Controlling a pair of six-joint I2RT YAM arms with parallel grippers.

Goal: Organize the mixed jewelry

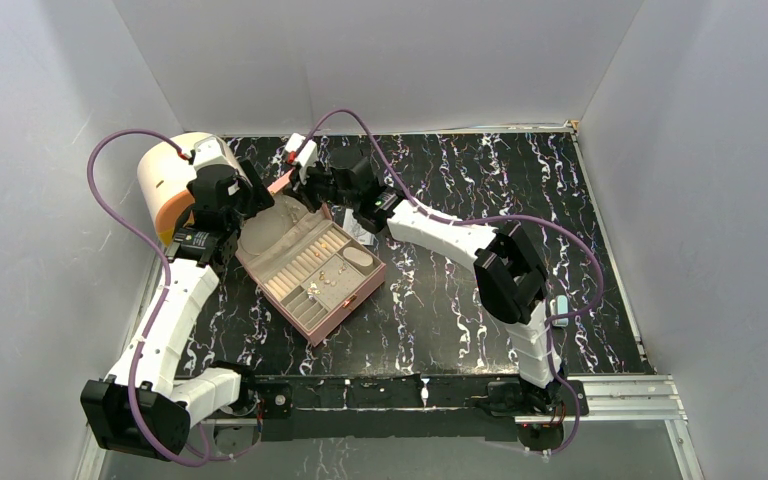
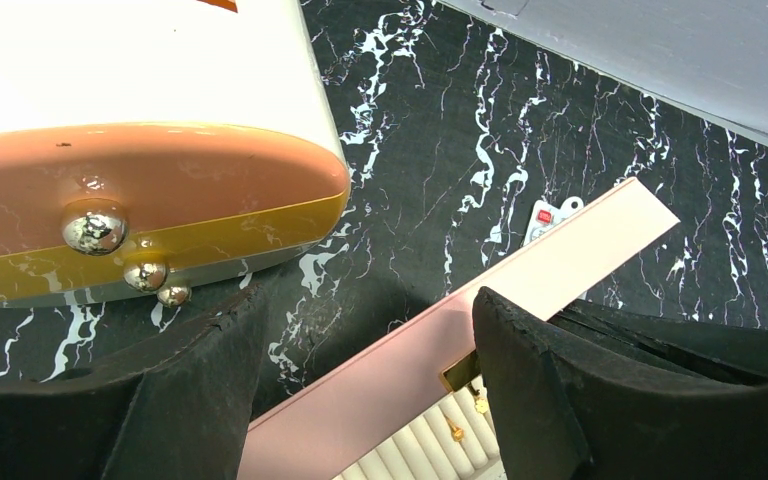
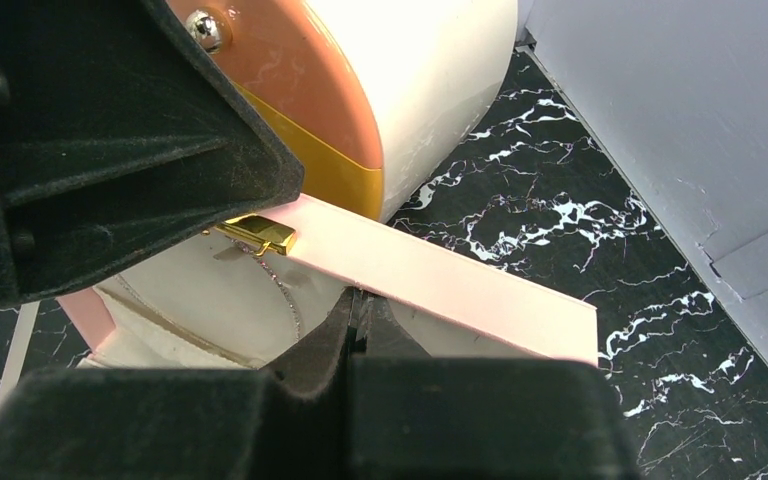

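Nearest, a small light-blue block (image 1: pixel 560 307) lies partly hidden behind the right arm's elbow. Further in, a pink box (image 1: pixel 350 300) stands open on the black marbled table (image 1: pixel 440 320). Both wrists partly cover its raised lid (image 1: pixel 278 225).

The jewelry (image 1: pixel 324 277) sits in the box's cream tray. From above it shows only as tiny gold specks, too small to tell apart. The left wrist view shows two gold studs (image 2: pixel 457 432) by the ridged rolls, and the fingers cut off the rest. A thin silvery chain (image 3: pixel 285 290) lies against the lid's cream lining under a gold clasp (image 3: pixel 260 234), with its ends out of sight.

The left gripper (image 2: pixel 370 310) is spread wide and grips nothing, and the lid's rim passes between its fingers. The right gripper (image 3: pixel 360 305) has its fingers pressed together at the lid's rim. I cannot tell whether anything is pinched there.

A clear packet (image 1: pixel 360 230) shows beside the box, half under the right wrist. Farthest, a round white-and-orange container (image 1: pixel 165 180) is cut off in both wrist views.
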